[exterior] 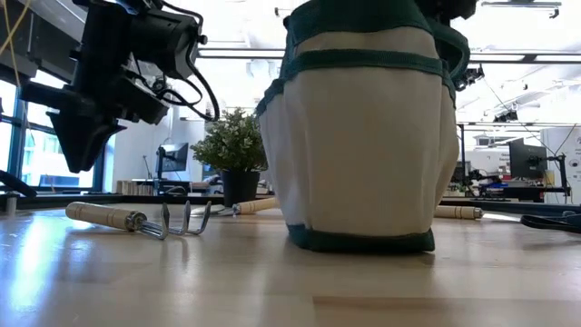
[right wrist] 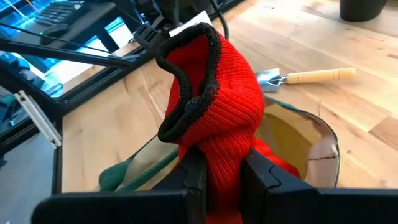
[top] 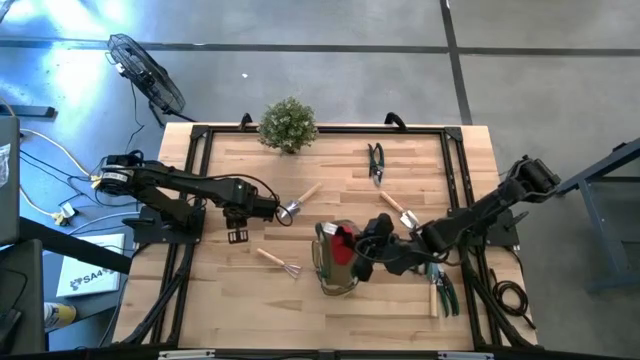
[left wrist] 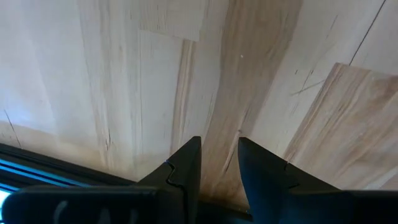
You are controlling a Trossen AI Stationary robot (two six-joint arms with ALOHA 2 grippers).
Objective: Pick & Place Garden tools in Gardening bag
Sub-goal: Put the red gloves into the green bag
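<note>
Pinching a red knitted piece (right wrist: 214,106) with a dark trim between narrowly set jaws, the right gripper (right wrist: 217,171) hangs directly over the open mouth of the gardening bag (top: 335,262), so the step in hand looks like the drop of this soft item into the bag. The next move, as I judge it, calls for lowering a little and parting the jaws so the fabric falls inside the rim rather than draping over the edge or a loop handle. The left gripper (left wrist: 219,163) hovers over bare wood near a trowel (top: 297,203), jaws narrowly apart with nothing between them. Outward from the bag, which stands upright near the front middle of the table (top: 420,310), a small rake (exterior: 136,219) lies to its left, dark snips (top: 376,163) lie toward the far edge, another wooden-handled tool (top: 392,204) sits between the snips and the right arm, and green-handled pruners (top: 441,289) rest just beside the right arm. A potted plant (top: 288,124) stands at the far edge. The surface is pale butcher-block wood framed by black rails; beyond it lie a grey floor, a fan (top: 146,72), windows and desks with monitors.
</note>
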